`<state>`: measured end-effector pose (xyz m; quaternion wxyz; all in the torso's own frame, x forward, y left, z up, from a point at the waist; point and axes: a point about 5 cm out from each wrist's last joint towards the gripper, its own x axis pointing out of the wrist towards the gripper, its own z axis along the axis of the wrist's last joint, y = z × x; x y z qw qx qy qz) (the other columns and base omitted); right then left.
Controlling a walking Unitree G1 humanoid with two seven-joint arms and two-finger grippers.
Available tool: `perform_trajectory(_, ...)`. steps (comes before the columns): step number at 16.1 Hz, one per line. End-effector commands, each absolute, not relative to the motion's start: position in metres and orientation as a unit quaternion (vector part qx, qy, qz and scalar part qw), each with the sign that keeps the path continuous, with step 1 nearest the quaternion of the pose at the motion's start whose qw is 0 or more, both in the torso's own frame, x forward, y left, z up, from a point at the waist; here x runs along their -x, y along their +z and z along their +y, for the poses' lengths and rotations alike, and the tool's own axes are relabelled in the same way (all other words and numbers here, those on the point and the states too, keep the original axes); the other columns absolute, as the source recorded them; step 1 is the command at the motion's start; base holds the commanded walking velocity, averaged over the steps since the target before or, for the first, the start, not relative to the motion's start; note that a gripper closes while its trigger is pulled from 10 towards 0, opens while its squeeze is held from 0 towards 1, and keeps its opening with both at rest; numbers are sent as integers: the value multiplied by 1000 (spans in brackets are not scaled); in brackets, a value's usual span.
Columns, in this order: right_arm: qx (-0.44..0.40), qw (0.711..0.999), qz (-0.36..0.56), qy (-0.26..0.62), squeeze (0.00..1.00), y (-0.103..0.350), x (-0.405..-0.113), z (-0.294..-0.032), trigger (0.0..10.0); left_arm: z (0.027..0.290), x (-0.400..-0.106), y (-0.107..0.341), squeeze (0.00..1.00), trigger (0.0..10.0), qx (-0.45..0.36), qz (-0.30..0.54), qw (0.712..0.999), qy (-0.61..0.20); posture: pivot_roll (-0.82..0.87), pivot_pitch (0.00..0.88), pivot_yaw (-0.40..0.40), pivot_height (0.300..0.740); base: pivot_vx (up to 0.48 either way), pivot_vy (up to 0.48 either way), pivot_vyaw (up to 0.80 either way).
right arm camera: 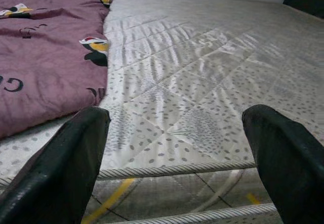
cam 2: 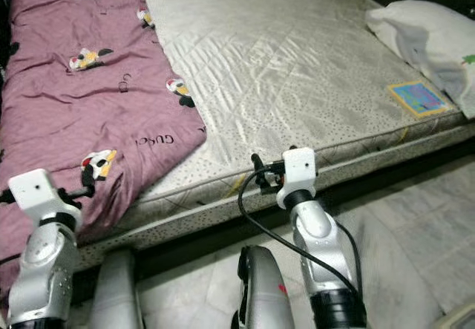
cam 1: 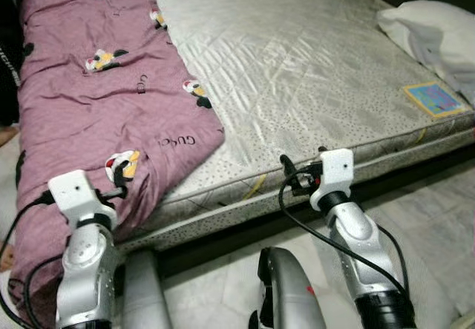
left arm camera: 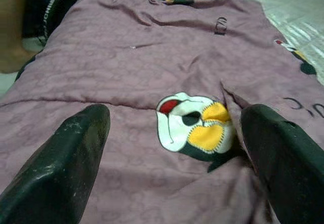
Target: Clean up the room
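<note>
Mauve quilted blanket (cam 1: 96,99), dotted with cartoon patches, covers the left side of the bare grey mattress (cam 1: 312,69) and hangs over its near edge. The left end effector (left arm camera: 172,158) hovers wide open over the near part of the blanket, holding nothing. The right end effector (right arm camera: 174,153) is also spread wide and empty at the mattress's near edge. A white pillow (cam 2: 427,39) lies far right.

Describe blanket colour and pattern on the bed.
Mauve blanket with cartoon-character patches in white, yellow and black, plus dark lettering; clearest in left eye view.
</note>
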<state>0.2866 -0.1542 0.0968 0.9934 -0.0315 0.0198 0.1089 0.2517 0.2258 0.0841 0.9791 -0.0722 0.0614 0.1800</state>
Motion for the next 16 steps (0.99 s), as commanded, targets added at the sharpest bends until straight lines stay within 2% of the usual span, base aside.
perform_trajectory(1, 36, 994, 26, 96, 0, 96, -282, -167, 10000, 233, -259, 84, 0, 10000, 66, 61, 976, 198, -67, 66, -84, 506, 0, 0, 0)
perform_trajectory(4, 46, 994, 34, 89, 0, 95, -276, -176, 10000, 242, -272, 82, 0, 10000, 40, 72, 969, 233, -88, 70, -91, 506, 0, 0, 0)
perform_trajectory(5, 51, 994, 37, 84, 0, 95, -274, -180, 10000, 249, -277, 71, 0, 10000, 21, 109, 957, 269, -89, 72, -93, 506, 0, 0, 0)
perform_trajectory(7, 47, 995, 38, 81, 0, 98, -275, -180, 10000, 248, -286, 61, 0, 10000, 48, 147, 944, 291, -113, 73, -93, 506, 0, 0, 0)
perform_trajectory(9, 48, 995, 34, 79, 0, 101, -276, -181, 10000, 241, -293, 58, 0, 10000, 31, 168, 943, 287, -119, 74, -94, 506, 0, 0, 0)
perform_trajectory(12, 48, 996, 35, 73, 0, 101, -276, -183, 10000, 233, -308, 61, 0, 10000, -5, 168, 955, 244, -116, 74, -93, 506, 0, 0, 0)
perform_trajectory(13, 48, 995, 36, 74, 0, 101, -277, -181, 10000, 223, -314, 64, 0, 10000, 14, 161, 966, 202, -114, 74, -93, 506, 0, 0, 0)
perform_trajectory(16, 48, 995, 37, 76, 0, 100, -277, -179, 10000, 196, -325, 67, 0, 10000, -53, 173, 980, 88, -109, 78, -90, 506, 0, 0, 0)
